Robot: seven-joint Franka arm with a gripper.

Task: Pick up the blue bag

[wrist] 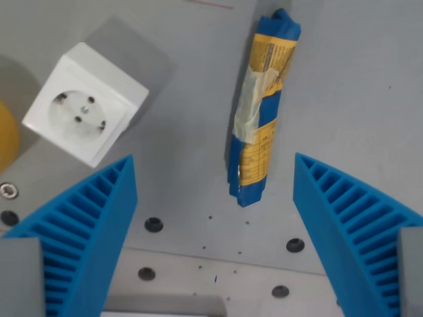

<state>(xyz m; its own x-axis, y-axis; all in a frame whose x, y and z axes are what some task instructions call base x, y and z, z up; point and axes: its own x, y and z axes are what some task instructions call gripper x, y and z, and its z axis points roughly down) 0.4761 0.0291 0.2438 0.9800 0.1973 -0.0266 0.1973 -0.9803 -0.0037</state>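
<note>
The blue bag (262,105) is a long rolled packet with yellow label and clear tape, lying on the grey table and running from the top centre down to the middle of the wrist view. My gripper (215,178) is open, with its two blue ribbed fingers (99,218) at the lower left and lower right. The bag's lower end lies between the fingers, nearer the right one, and neither finger touches it. The gripper holds nothing.
A white socket cube (86,102) stands on the table at the wrist view's left. A yellow object (6,135) shows at the left edge. Bolt holes (153,224) dot the table plate near the bottom.
</note>
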